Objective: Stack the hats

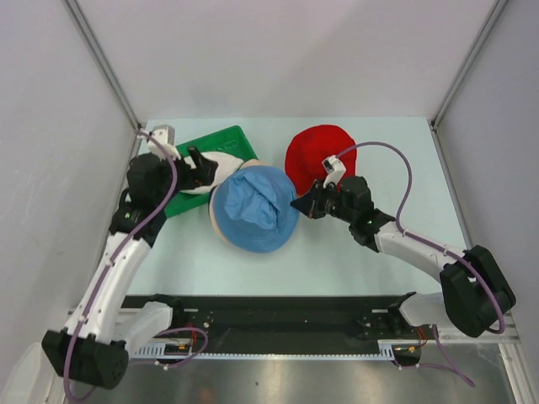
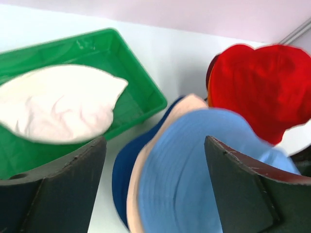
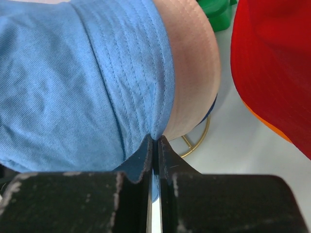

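**Right gripper pinches the blue brim; left gripper open over the tray**

The right gripper has its fingers pressed together on the brim of the light blue hat, gripping the fabric at the hat's 3 o'clock edge. In the top view the hat spreads away from the fingertips toward 9 o'clock, crumpled on top. It lies on a beige hat, whose brim shows as a band around it, and a navy hat peeks out beneath both. In the right wrist view a gold wire ring shows on the table just under the beige brim.

At 12 o'clock from the right gripper lies the red hat, close to the blue stack. An orange hat shows as a thin edge under it.

The left gripper hangs with its fingers spread wide, holding nothing. The white hat lies just below it inside the green tray. The light blue hat sits at about 4 o'clock from this gripper, just beside the tray's corner.
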Controlling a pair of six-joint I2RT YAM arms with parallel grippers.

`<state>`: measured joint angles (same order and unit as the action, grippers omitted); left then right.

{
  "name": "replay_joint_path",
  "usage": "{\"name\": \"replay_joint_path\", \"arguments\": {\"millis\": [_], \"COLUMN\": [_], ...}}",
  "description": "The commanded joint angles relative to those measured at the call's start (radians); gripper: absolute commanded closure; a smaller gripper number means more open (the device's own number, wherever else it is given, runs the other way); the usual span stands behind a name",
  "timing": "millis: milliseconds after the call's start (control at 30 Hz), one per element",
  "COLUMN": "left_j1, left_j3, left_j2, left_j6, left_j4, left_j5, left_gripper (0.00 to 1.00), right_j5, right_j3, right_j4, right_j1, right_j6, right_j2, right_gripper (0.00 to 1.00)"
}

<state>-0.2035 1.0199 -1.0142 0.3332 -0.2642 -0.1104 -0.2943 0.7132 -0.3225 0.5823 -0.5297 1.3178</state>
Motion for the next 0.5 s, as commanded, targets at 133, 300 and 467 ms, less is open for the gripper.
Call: {"name": "replay_joint_path", "arguments": {"millis": [133,300,467], "left_j1": [-0.005,-0.005,-0.004], "left_j3": [-0.309,-0.429,-0.492], "left_j2": [0.254,0.333,0.352], "left_j6": [0.102,0.129,0.159], "left_j4": [0.103,0.174,0.192], "left_j5": [-0.219,-0.308,-0.311], "left_gripper": [0.23,0.30,0.31], "right_j5": [0.070,0.069,0.083], "right_j3": [0.006,0.017,0.025], "right_j4": [-0.026,-0.015,-0.006], "right_j1": [0.011,0.019,0.028], "right_j6": [-0.027,-0.030,-0.026], "right_j2": [0.040,0.049,0.049], "right_gripper": [1.00,1.00,1.00]}}
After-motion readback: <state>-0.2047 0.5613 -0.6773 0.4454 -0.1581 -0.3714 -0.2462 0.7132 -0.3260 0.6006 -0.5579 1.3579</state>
